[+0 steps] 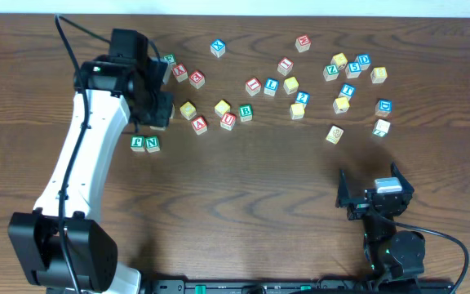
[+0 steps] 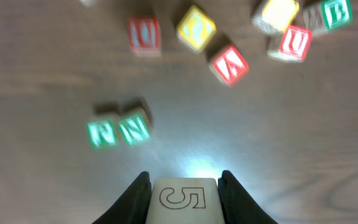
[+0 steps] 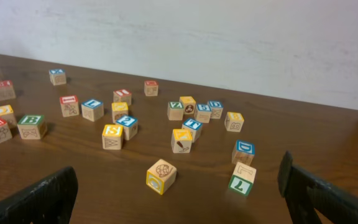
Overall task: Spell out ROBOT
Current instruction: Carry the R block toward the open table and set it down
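Observation:
My left gripper is shut on a plain wooden cube; the face toward the camera carries an outlined figure like a 5. It hangs above bare table, near the green F and N cubes. In the overhead view the left gripper hides the held cube. The green B cube lies to its right, beside two yellow-faced cubes. My right gripper stands open and empty at the front right. I cannot pick out the R or T cubes.
Red A and U cubes lie among the yellow ones. Several more cubes are scattered across the back and right. A yellow-faced cube and a green 7 cube sit closest to the right gripper.

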Controlling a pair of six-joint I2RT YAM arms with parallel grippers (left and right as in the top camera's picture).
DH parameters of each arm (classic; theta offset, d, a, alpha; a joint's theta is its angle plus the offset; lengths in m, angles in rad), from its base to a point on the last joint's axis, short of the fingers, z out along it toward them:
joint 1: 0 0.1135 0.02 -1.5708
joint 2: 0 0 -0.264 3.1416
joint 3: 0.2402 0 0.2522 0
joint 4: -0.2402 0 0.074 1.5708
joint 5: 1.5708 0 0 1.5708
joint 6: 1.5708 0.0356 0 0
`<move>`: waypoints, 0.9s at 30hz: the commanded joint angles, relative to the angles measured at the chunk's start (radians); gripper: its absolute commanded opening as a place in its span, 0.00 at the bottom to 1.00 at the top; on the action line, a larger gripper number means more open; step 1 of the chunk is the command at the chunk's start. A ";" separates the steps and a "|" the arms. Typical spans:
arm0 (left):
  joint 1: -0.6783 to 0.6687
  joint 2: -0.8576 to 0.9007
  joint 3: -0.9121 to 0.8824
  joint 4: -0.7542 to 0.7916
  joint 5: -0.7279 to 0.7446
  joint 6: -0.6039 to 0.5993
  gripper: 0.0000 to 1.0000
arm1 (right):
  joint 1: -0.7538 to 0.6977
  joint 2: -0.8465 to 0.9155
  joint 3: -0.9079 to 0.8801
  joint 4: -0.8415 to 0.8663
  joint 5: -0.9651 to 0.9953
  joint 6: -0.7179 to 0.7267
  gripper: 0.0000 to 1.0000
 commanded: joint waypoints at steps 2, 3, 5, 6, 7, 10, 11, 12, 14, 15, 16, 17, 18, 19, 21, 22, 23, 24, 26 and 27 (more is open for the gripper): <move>-0.100 0.002 -0.060 -0.022 0.005 -0.121 0.08 | -0.005 -0.006 -0.001 -0.005 -0.003 -0.011 0.99; -0.142 0.002 -0.098 0.000 0.005 -0.128 0.08 | -0.005 -0.006 -0.001 -0.005 -0.003 -0.011 0.99; -0.184 0.002 -0.142 0.038 0.005 -0.146 0.08 | -0.005 -0.006 -0.001 -0.005 -0.003 -0.011 0.99; -0.211 0.002 -0.180 0.078 0.004 -0.160 0.08 | -0.005 -0.006 -0.001 -0.005 -0.003 -0.011 0.99; -0.233 0.002 -0.215 0.116 0.003 -0.174 0.08 | -0.005 -0.006 -0.001 -0.005 -0.003 -0.011 0.99; -0.281 0.002 -0.323 0.241 0.001 -0.232 0.08 | -0.005 -0.006 -0.001 -0.005 -0.003 -0.011 0.99; -0.286 0.002 -0.349 0.270 0.001 -0.250 0.08 | -0.005 -0.006 -0.001 -0.005 -0.003 -0.011 0.99; -0.290 0.002 -0.380 0.306 0.001 -0.278 0.08 | -0.005 -0.006 -0.001 -0.005 -0.003 -0.011 0.99; -0.290 0.002 -0.422 0.347 0.001 -0.319 0.08 | -0.005 -0.006 -0.001 -0.005 -0.003 -0.011 0.99; -0.290 0.002 -0.444 0.368 0.001 -0.340 0.08 | -0.005 -0.006 -0.001 -0.005 -0.003 -0.011 0.99; -0.290 0.002 -0.463 0.388 0.001 -0.351 0.08 | -0.005 -0.006 -0.001 -0.005 -0.003 -0.011 0.99; -0.290 0.002 -0.482 0.412 0.001 -0.356 0.08 | -0.005 -0.006 -0.001 -0.005 -0.003 -0.011 0.99; -0.290 0.002 -0.494 0.428 0.001 -0.356 0.08 | -0.005 -0.006 -0.001 -0.005 -0.003 -0.011 0.99; -0.290 0.002 -0.508 0.451 0.000 -0.356 0.08 | -0.005 -0.006 -0.001 -0.005 -0.003 -0.011 0.99; -0.290 0.002 -0.517 0.477 -0.008 -0.356 0.07 | -0.005 -0.006 -0.001 -0.005 -0.003 -0.011 0.99; -0.290 0.002 -0.523 0.502 -0.019 -0.356 0.08 | -0.005 -0.006 -0.001 -0.005 -0.003 -0.011 0.99; -0.290 0.002 -0.524 0.516 -0.035 -0.355 0.08 | -0.005 -0.006 -0.001 -0.005 -0.003 -0.011 0.99; -0.290 0.003 -0.524 0.522 -0.050 -0.356 0.08 | -0.005 -0.006 -0.001 -0.005 -0.003 -0.011 0.99; -0.290 0.006 -0.524 0.534 -0.094 -0.355 0.08 | -0.005 -0.006 -0.001 -0.005 -0.003 -0.011 0.99; -0.290 0.009 -0.524 0.539 -0.123 -0.355 0.08 | -0.005 -0.006 -0.001 -0.005 -0.003 -0.011 0.99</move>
